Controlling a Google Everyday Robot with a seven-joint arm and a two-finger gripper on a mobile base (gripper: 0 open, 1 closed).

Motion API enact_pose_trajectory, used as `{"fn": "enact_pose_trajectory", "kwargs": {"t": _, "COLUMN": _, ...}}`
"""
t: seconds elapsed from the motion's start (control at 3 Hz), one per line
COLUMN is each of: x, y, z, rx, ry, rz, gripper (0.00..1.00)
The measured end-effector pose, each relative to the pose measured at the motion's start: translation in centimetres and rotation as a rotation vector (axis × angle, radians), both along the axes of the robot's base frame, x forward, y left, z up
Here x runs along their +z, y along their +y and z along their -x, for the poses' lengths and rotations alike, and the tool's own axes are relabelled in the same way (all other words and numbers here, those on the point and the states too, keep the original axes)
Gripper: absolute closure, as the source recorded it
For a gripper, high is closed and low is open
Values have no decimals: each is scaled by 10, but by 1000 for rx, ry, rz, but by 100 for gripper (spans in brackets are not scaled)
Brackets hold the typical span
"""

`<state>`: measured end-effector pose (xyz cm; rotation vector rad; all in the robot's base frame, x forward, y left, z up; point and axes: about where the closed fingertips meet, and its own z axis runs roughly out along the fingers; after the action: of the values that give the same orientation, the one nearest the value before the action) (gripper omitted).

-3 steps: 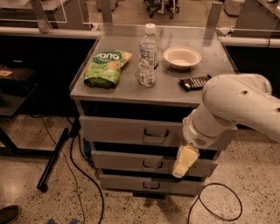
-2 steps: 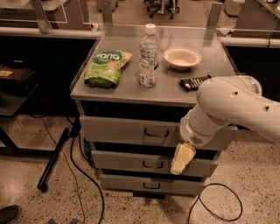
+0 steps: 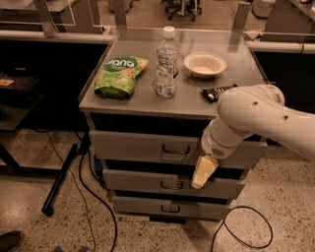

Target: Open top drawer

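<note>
- Floor (image 3: 275, 162): speckled terrazzo. Black cables (image 3: 86, 197) trail across it left of the cabinet, and another cable loops at lower right.
- Dark shoe tip (image 3: 9, 241) at the bottom-left corner. A black bar (image 3: 59, 179) slants down to the floor, left of the drawers.
- Three grey metal drawers are stacked under the table (image 3: 138, 101): bottom drawer (image 3: 147, 205), middle drawer (image 3: 133, 181), and top drawer (image 3: 128, 145).
- Top drawer: directly under the table top, the widest and tallest of the three. It has a plain grey front with a small dark U-shaped pull (image 3: 175, 149) at centre and a dark gap above the front. It appears closed.
- Gripper (image 3: 199, 181): cream-coloured and pointing down from the white arm (image 3: 251, 118), which enters from the right. It hangs in front of the middle drawer, right of that drawer's pull and below the top drawer's lower edge. Spread or pressed together: cannot tell.
- Table top: grey metal. It carries a green snack bag (image 3: 119, 76) at left, a clear water bottle (image 3: 167, 63) upright at centre, a pale bowl (image 3: 205, 64) to its right, and a dark packet (image 3: 215, 92) near the arm.
- Beyond the table: glass partitions and an office chair base (image 3: 183, 7).
</note>
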<state>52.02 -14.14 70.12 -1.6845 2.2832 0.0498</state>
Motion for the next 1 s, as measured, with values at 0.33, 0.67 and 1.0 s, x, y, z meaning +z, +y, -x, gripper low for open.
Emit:
{"fn": "enact_pose_trajectory", "kwargs": {"t": 0.33, "x": -10, "y": -3, "z": -12, "rx": -4, "ry": 0, "rz": 9, "gripper": 0}}
{"fn": "enact_pose_trajectory", "kwargs": {"t": 0.67, "x": -20, "y": -5, "z": -21, "rx": -5, "ry": 2, "rz": 16, "gripper": 0}}
{"fn": "enact_pose_trajectory", "kwargs": {"t": 1.0, "x": -31, "y": -4, "z": -24, "rx": 4, "ry": 14, "rz": 27, "gripper": 0}}
